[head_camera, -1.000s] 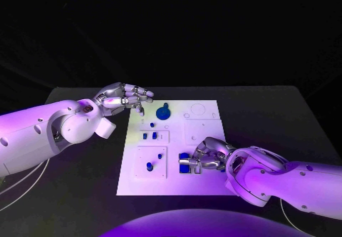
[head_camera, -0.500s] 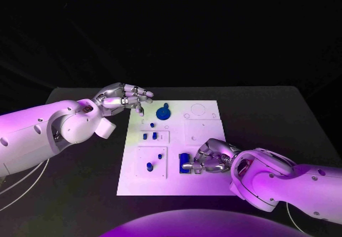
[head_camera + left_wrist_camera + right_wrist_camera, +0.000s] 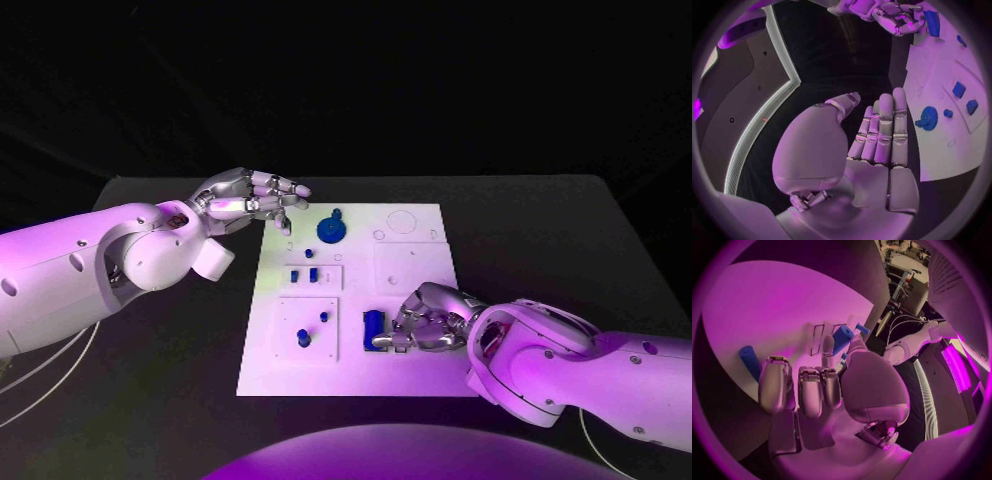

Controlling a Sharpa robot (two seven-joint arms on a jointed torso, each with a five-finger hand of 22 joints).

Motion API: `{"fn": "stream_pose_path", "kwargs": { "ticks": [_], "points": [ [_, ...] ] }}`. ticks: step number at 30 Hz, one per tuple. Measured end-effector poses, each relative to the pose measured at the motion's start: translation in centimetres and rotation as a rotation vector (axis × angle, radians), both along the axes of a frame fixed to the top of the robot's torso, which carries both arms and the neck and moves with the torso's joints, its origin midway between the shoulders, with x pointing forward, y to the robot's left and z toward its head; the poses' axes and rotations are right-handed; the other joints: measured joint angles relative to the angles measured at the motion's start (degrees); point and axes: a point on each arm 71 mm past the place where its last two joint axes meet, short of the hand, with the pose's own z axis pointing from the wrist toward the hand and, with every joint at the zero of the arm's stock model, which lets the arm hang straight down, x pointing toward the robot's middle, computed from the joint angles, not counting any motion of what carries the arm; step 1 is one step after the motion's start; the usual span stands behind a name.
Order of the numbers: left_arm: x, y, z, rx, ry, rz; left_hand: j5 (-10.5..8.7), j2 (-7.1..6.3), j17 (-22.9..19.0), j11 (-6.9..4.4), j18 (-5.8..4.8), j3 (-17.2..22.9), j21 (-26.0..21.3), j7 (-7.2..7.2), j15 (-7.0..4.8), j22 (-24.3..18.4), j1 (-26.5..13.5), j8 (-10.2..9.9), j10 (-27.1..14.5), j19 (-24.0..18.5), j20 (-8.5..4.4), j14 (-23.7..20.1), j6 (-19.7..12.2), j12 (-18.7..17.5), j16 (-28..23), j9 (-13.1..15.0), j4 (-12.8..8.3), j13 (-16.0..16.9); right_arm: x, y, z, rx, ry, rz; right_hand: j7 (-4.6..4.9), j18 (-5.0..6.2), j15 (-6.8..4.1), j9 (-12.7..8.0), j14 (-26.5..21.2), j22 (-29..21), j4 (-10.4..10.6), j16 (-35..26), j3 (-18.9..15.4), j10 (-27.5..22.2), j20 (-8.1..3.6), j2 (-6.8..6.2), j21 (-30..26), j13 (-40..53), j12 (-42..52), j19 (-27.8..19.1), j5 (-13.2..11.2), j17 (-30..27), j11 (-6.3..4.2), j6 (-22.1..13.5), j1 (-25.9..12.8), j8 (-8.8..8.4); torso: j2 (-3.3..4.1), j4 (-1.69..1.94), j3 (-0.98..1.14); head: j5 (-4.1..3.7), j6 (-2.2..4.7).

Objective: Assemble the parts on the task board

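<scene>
Task board point(image 3: 411, 262), a white plate, is seen mid-table. A blue block point(image 3: 374, 329) near its near edge is touched by the right hand point(image 3: 421, 322), fingers curled beside it. The left hand point(image 3: 248, 196), fingers spread, is held empty over the far left corner.

A black table point(image 3: 548, 230) is carrying the white task board point(image 3: 411, 265), which is lying flat at its middle, its long sides running away from the robot. Small blue parts point(image 3: 330, 229) are sitting on the board, most of them along its left half
</scene>
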Motion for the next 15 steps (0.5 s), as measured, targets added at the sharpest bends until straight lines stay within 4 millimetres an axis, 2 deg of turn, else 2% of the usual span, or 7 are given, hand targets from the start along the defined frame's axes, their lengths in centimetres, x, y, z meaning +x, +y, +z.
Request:
{"fn": "stream_pose_path", "kwargs": {
  "ticks": [11, 15],
  "points": [
    [-0.02, 0.08, -0.01, 0.001, 0.000, 0.001, 0.00, 0.00, 0.0, 0.00, 0.00, 0.0, 0.0, 0.00, 0.00, 0.0, 0.0, 0.0, 0.0, 0.0, 0.00, 0.0, 0.0, 0.0, 0.0, 0.0, 0.0, 0.0, 0.43, -0.18, -0.11, -0.017, -0.010, 0.004, 0.00, 0.00, 0.00, 0.1, 0.0, 0.0, -0.3, 0.0, 0.3, 0.0, -0.20, 1.69, 0.0, 0.0, 0.2, 0.2, -0.3, 0.0, 0.00, 0.0, 1.5, 0.20, 0.00, -0.01, 0.02, 0.15, -0.23],
    [-0.02, 0.11, -0.02, 0.002, 0.001, 0.002, 0.00, 0.00, 0.0, 0.00, 0.00, 0.0, 0.0, 0.00, 0.00, 0.0, 0.0, 0.0, 0.0, 0.0, 0.00, 0.0, 0.0, 0.0, 0.0, 0.0, 0.0, 0.0, 0.42, -0.54, -0.21, -0.027, -0.009, 0.002, 0.00, 0.00, 0.00, 0.1, 0.0, 0.0, -0.3, 0.0, 0.3, 0.0, -0.20, 1.70, 0.2, 0.0, 0.2, 0.2, -0.3, 0.0, 0.00, 0.0, 1.5, 0.20, -0.04, -0.05, 0.03, 0.19, -0.26]
  ]
}}
